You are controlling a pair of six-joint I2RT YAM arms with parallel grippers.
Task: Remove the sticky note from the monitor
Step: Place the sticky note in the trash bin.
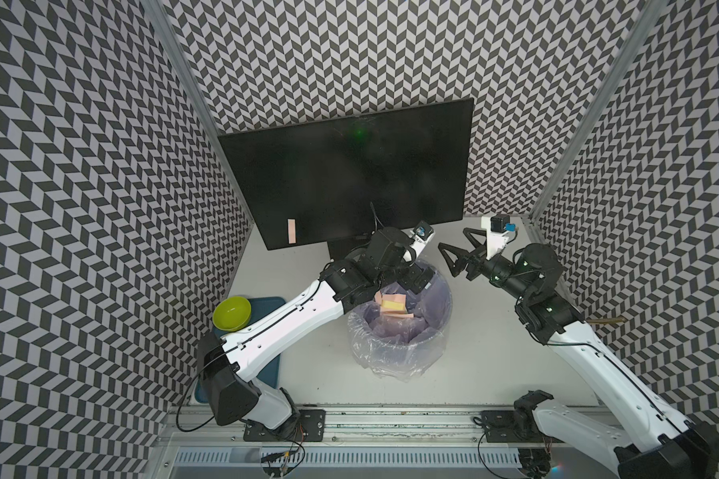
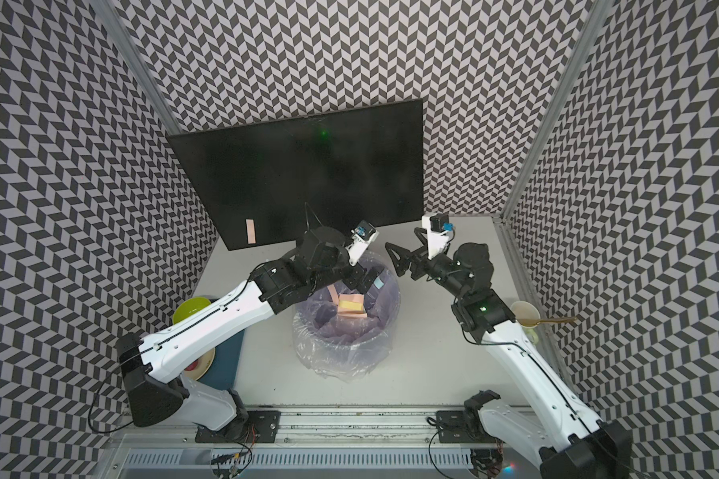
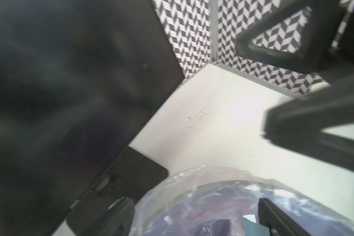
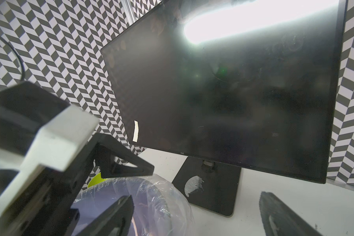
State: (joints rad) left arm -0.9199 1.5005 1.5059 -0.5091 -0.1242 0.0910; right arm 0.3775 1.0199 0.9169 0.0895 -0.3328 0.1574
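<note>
Bare table (image 1: 478, 348) lies open between the bin (image 1: 395, 352) and the right wall, and in front of the bin too. The monitor (image 1: 345, 174) closes off the back, its stand base (image 4: 213, 196) just behind the bin. The left arm (image 1: 291, 319) stretches across the bin's mouth. A tray (image 1: 272, 302) with a bowl (image 1: 232, 313) fills the left edge; a cup (image 2: 524, 311) stands by the right wall.

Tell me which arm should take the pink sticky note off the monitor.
Left, probably. The pink sticky note sits at the monitor's lower corner on that arm's side; the left gripper hangs open over the bin, nearer it. The right gripper, also open, would need to cross the left arm.
</note>
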